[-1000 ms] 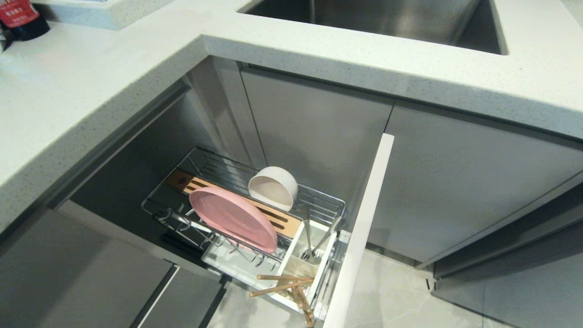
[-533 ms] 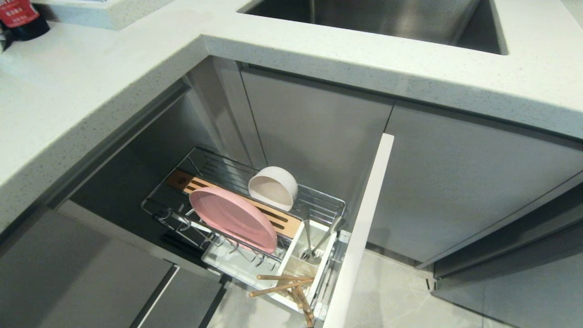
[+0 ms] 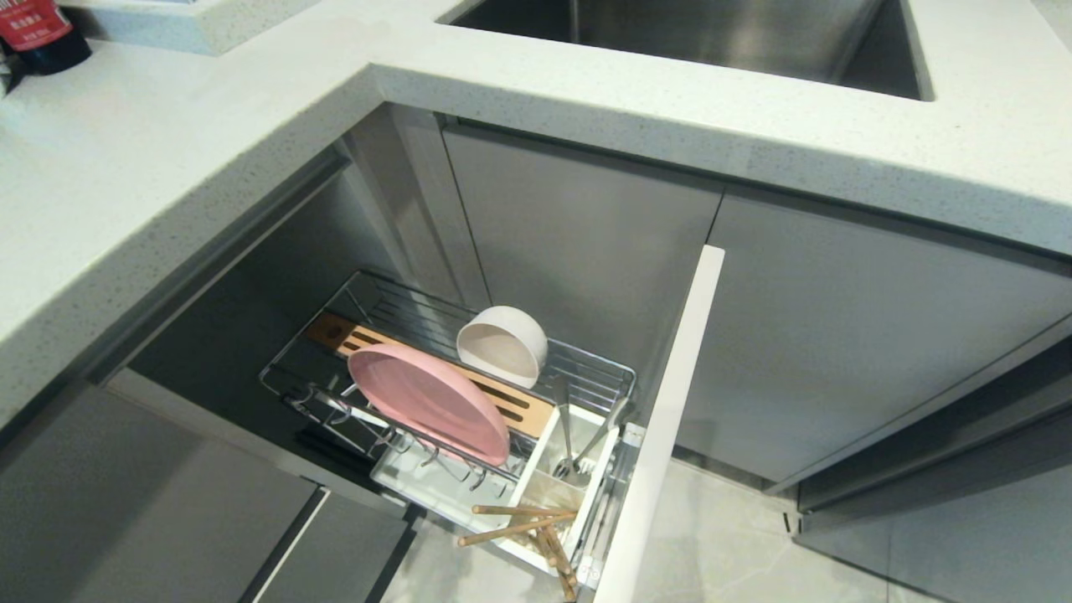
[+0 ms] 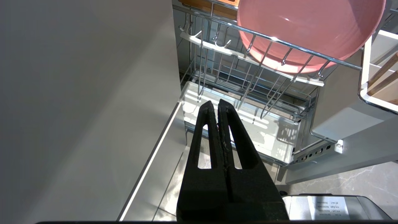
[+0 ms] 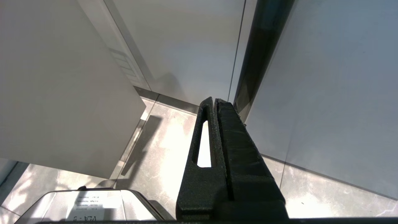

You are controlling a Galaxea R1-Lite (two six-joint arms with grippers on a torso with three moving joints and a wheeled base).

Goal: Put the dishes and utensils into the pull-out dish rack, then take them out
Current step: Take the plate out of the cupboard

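Both arms hang parked low by the floor, out of the head view. Left gripper [image 4: 216,105]: jaws pressed together, nothing in them, pointing at the underside of the pull-out dish rack [image 3: 586,373]. Right gripper [image 5: 214,102]: jaws likewise closed and empty, facing grey cabinet fronts and floor tile.

Nearest me in the rack, at the end against its grey cabinet front [image 3: 662,435], the white utensil caddy [image 3: 544,456]. Wooden chopsticks [image 3: 523,523] lie sprawled across the caddy's near corner, tips poking out over its rim. Two metal utensils stand in the next compartment, handles up.

Mid-rack: pink plate [image 3: 427,402] on edge in the prongs, leaning across the slotted wooden strip [image 3: 368,342]. White bowl [image 3: 502,345] on its side just behind the plate, toward the rack's far rail.

My read: loading is done, unloading not yet begun. Next I must raise an arm, open its jaws and pick the first item; the chopsticks look the fiddliest, loose and crossed.

Beyond: the bench [image 3: 167,151] and sink [image 3: 712,38]. At the bench's far left corner a dark bottle [image 3: 38,33] with a red label; writing too small to read. Sticker on the robot base [image 4: 331,205] in the left wrist view, illegible.
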